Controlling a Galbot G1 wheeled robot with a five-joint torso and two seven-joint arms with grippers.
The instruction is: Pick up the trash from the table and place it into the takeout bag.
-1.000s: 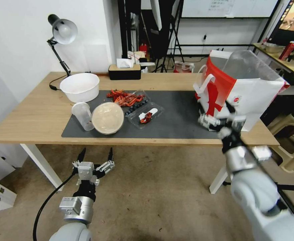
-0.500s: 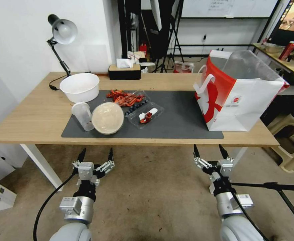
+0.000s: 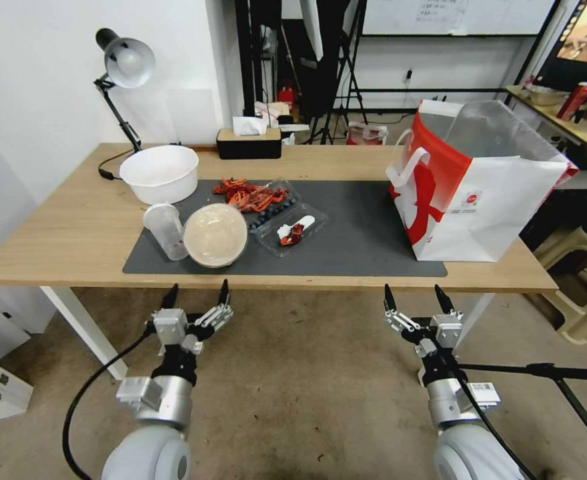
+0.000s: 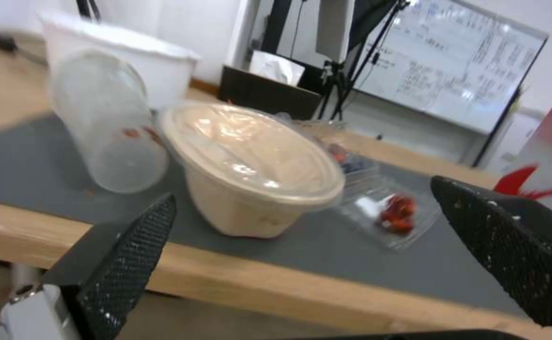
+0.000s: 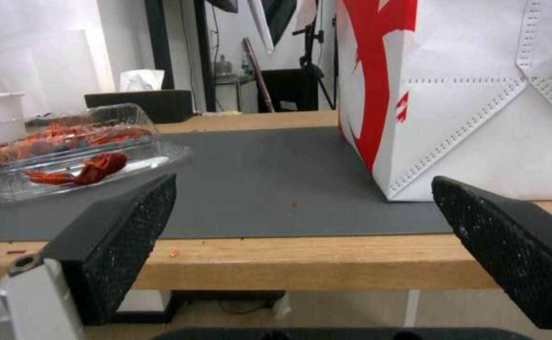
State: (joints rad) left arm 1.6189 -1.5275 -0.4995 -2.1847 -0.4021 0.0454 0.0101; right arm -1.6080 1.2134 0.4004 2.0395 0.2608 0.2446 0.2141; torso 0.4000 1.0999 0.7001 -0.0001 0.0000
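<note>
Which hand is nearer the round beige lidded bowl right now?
Left. The left hand hangs open just short of the table edge, almost straight in front of the round beige lidded bowl. The right hand, also open, hangs just short of the edge far to the right.

arms: silver-grey, rounded | left hand, right hand: black textured fingers, white knuckles | black cables

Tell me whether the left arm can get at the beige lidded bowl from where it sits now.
Probably yes. The left gripper hangs open just short of the table edge, facing the beige lidded bowl, which sits near that edge with nothing in front; the clear plastic cup crowds one side.
</note>
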